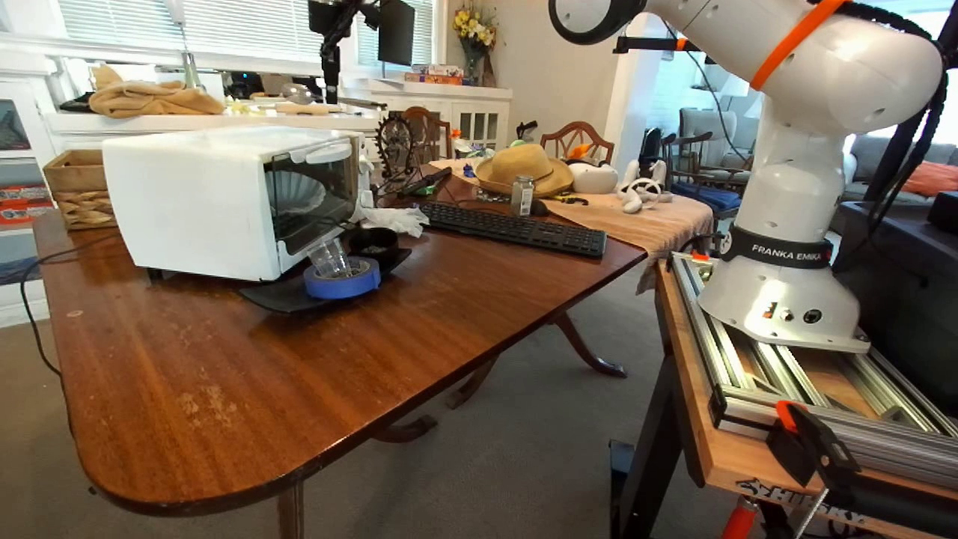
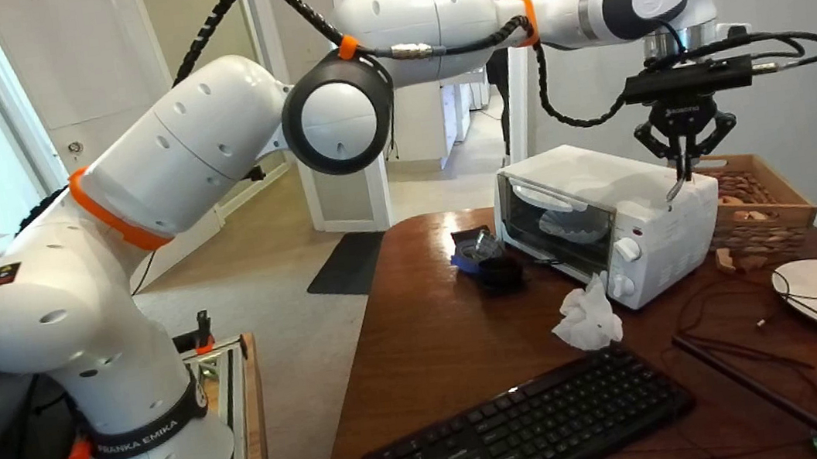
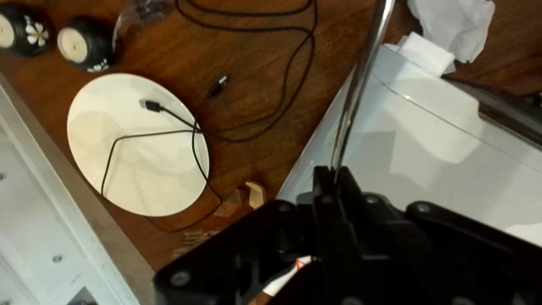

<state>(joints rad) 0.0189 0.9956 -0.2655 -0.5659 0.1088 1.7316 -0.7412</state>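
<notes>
Pinching metal rod (image 3: 358, 87) in closed jaws, likely near one end to leave length free. Slanting out between twelve and one o'clock in wrist view, with toaster oven (image 3: 440, 161) between two and three, plate (image 3: 148, 169) past nine. Held by arm (image 2: 423, 29) outstretched toward two o'clock in exterior view, bent straight down at far end.

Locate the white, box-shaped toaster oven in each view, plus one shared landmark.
In an exterior view: white, box-shaped toaster oven left of centre, glass door facing right.
In an exterior view: toaster oven right of centre, door facing lower left.
Wrist view: toaster oven at right, partly behind the thin silver metal rod in the black claw.
Shared landmark: crumpled white sheet, perhaps tissue, beside the toaster oven in all three.
</notes>
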